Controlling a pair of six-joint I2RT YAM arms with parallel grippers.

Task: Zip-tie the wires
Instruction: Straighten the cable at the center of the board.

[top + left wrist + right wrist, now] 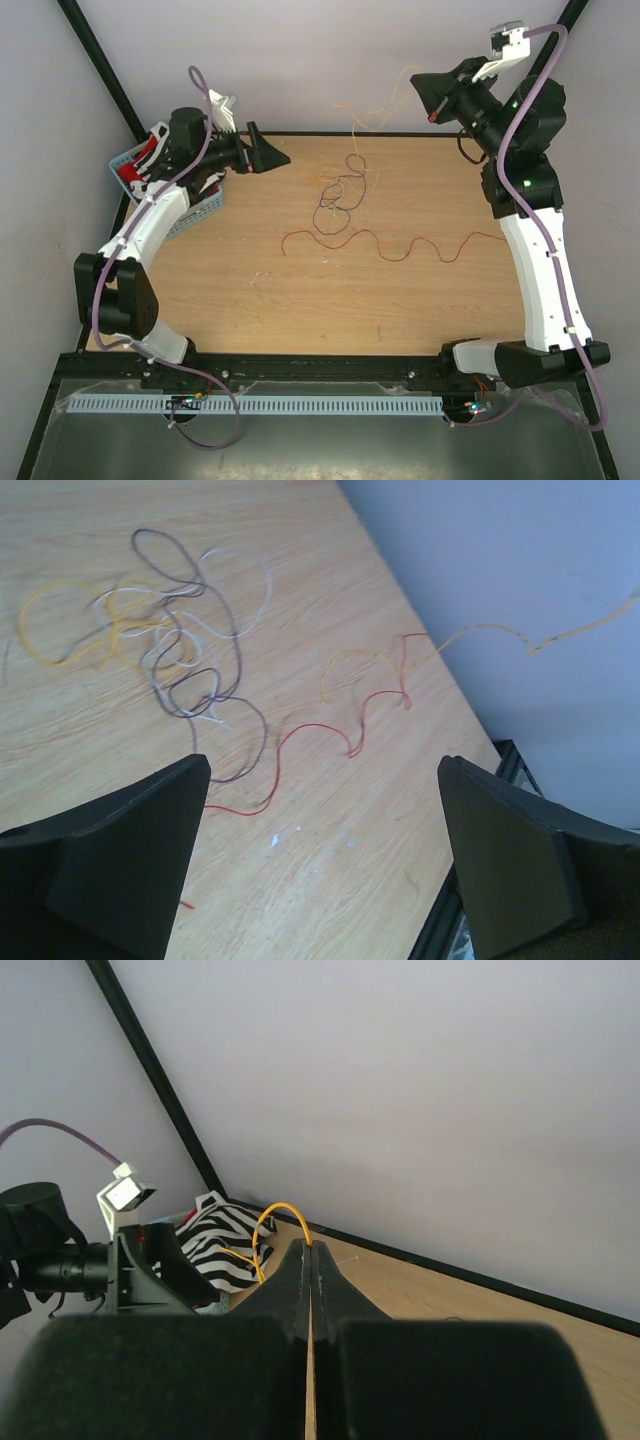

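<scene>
The wires lie loose on the wooden table: a dark tangle (338,195) (200,680) and a long red wavy strand (400,246) (310,742). A yellow strand (372,108) (540,640) rises off the far table edge to my right gripper (418,84) (309,1250). That gripper is held high near the back wall, shut on the strand, which loops out of its tips. My left gripper (268,148) (322,765) hovers at the far left, open, with only bare table between its fingers. I cannot make out the zip tie.
A blue basket (190,215) with red and white items sits at the table's far left corner, behind the left arm. A zebra-striped cloth (215,1240) lies in it. The black frame rail (300,362) runs along the near table edge.
</scene>
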